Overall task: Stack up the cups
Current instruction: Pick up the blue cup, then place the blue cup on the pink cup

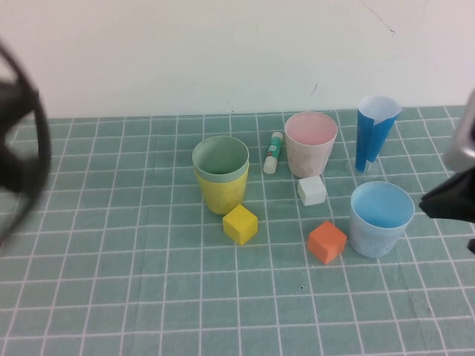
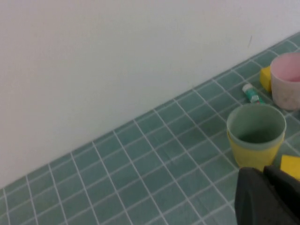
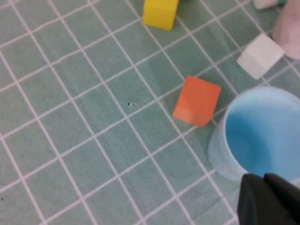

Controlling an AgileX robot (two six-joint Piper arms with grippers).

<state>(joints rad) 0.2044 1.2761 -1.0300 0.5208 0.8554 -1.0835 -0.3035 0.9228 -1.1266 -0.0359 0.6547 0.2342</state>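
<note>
Currently, the scene reads as follows:
- Left gripper (image 2: 269, 197): jaws closed on nothing, raised at the mat's left edge, clear of the stack.
- Green cup (image 1: 220, 159) sits nested inside the yellow cup (image 1: 221, 195) at mat centre: one stacking step done.
- Pink cup (image 1: 311, 143) stands apart near the rear edge.
- Blue cup (image 1: 381, 218) stands toward the right edge.
- Right gripper (image 3: 269, 199): jaws closed, empty, just beside the blue cup, probably the next pick.

Pale green cup (image 1: 220, 159) nested upright in yellow cup (image 1: 221, 194), mid-table. Pale pink cup (image 1: 311, 143) upright, apart, nearer wall. Light blue cup (image 1: 381, 218) upright, alone, toward robot's right, all mouths up.
</note>
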